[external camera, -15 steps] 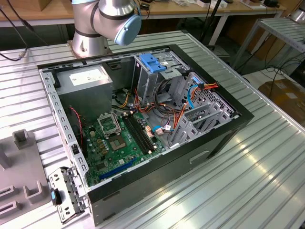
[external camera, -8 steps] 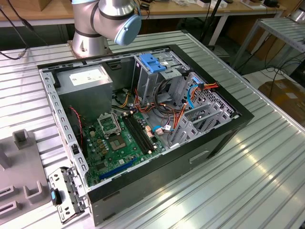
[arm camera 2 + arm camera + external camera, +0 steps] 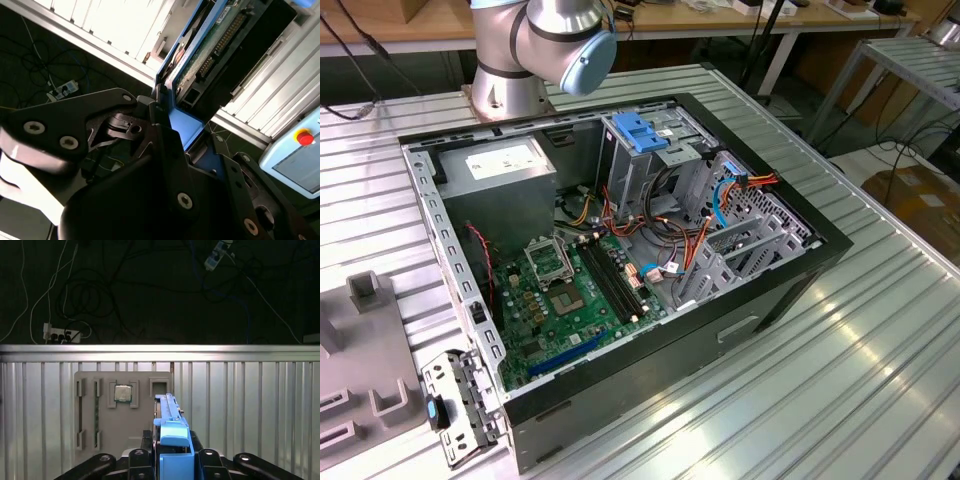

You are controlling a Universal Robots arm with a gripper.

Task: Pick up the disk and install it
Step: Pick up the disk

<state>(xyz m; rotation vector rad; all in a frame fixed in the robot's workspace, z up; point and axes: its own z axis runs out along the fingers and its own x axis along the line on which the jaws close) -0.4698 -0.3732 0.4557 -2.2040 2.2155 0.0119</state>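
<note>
My gripper (image 3: 172,455) has its jaws clamped on the blue carrier end of the disk (image 3: 169,412). I hold it edge-on ahead of me, probably to keep its rails free for sliding in. Beyond it lies the grey holder plate (image 3: 125,425) with a chip (image 3: 122,393). In the exterior view the open computer case (image 3: 620,390) sits mid-frame.

Bright blue-edged disk (image 3: 172,437); green motherboard (image 3: 570,300); ribbed silver table (image 3: 840,380); grey tray (image 3: 125,432).
</note>
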